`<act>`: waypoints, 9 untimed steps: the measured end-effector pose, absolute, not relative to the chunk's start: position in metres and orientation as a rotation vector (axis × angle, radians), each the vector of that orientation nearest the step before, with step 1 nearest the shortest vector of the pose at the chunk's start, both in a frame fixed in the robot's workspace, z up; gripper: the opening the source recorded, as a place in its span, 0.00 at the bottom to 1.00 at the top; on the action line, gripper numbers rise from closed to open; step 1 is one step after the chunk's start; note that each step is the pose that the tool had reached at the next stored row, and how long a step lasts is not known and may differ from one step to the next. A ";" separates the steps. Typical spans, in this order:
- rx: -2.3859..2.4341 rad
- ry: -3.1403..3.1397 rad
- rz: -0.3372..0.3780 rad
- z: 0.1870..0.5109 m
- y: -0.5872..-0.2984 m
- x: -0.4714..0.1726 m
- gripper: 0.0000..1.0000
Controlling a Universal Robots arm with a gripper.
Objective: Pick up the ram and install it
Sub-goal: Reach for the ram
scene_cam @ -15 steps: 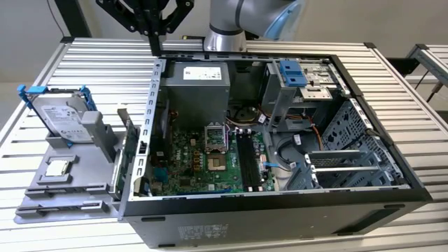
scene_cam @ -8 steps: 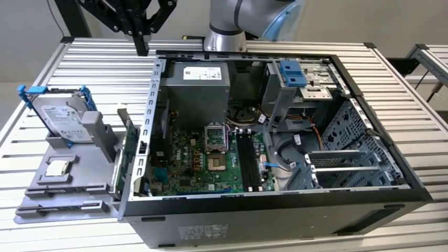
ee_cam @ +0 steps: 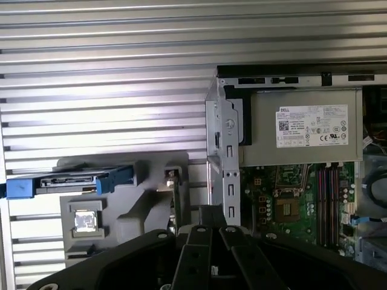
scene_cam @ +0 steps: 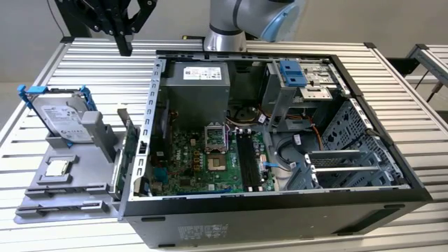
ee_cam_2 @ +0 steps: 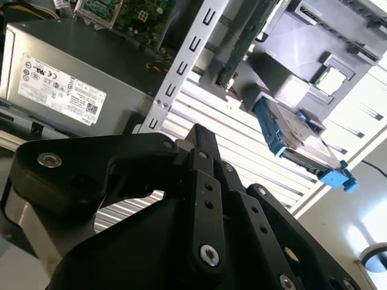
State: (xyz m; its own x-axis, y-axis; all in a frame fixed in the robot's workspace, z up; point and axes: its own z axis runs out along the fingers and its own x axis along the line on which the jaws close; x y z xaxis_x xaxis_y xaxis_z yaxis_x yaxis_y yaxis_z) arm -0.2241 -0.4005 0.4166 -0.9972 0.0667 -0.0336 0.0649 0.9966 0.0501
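— What do we find toward the left edge of the bench in the exterior view?

— We see the slatted bench (scene_cam: 77, 73) carrying a grey holder (scene_cam: 70, 184) near its left edge; a silver hard drive (scene_cam: 64, 122) with blue brackets leans in the holder; a small square chip (scene_cam: 56, 168) lies flat in front of it; above the bench's far left corner the black jaws hang clenched, tips pressed together with nothing between them, well apart from the parts below.

— And where do we place the ram?

— The ram (scene_cam: 131, 143) sits in the two long, low slots at the holder's near edge; in the second wrist view we see the ram (ee_cam_2: 245, 39) as thin dark strips at the top right; in the first wrist view an expansion card shows edge-on, close past the jaws' tips.

— What do we see further right?

— Inside the case a grey power supply (scene_cam: 196, 89) sits at the far end; the green motherboard (scene_cam: 178, 152) lies nearer us, with long black slots (scene_cam: 246, 157) at its right; beyond those stands a drive cage with a blue bracket (scene_cam: 294, 73); the arm (scene_cam: 238, 21) rises behind the case's far edge.
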 end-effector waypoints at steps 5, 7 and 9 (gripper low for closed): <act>0.086 3.111 0.075 0.417 -0.401 -0.231 0.00; 0.082 3.111 0.075 0.417 -0.401 -0.237 0.00; 0.080 3.111 0.075 0.417 -0.401 -0.242 0.00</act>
State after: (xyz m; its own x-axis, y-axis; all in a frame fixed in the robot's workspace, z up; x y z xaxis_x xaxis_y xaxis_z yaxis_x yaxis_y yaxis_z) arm -0.2424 -0.4005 0.4166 -0.9983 0.0520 -0.0273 0.0506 0.9975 0.0487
